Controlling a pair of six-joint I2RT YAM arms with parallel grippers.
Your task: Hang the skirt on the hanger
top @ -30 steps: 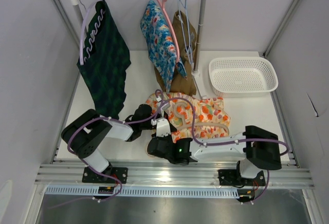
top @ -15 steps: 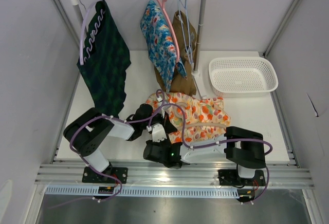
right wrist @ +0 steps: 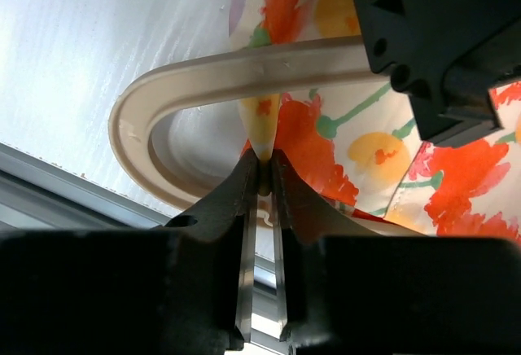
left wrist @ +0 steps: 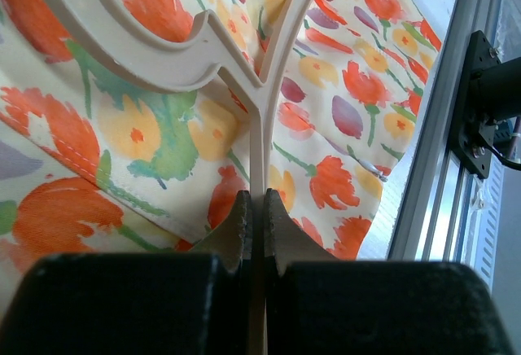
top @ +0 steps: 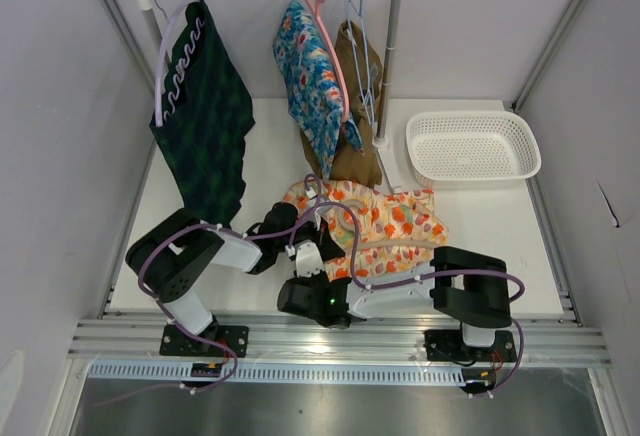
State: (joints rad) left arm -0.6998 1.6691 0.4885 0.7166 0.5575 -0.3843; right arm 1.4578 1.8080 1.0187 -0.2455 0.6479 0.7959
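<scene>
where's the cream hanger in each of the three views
Top external: the cream hanger lies on the floral skirt, mid-table, just ahead of the arms.
Left wrist: its stem runs down the centre into the shut left gripper.
Right wrist: its curved end arcs across the upper left.
Shared landmark: the floral skirt beneath it.

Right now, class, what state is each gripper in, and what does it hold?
Left gripper: closed on the hanger stem.
Right gripper: closed, pinching a fold of the skirt.
</scene>
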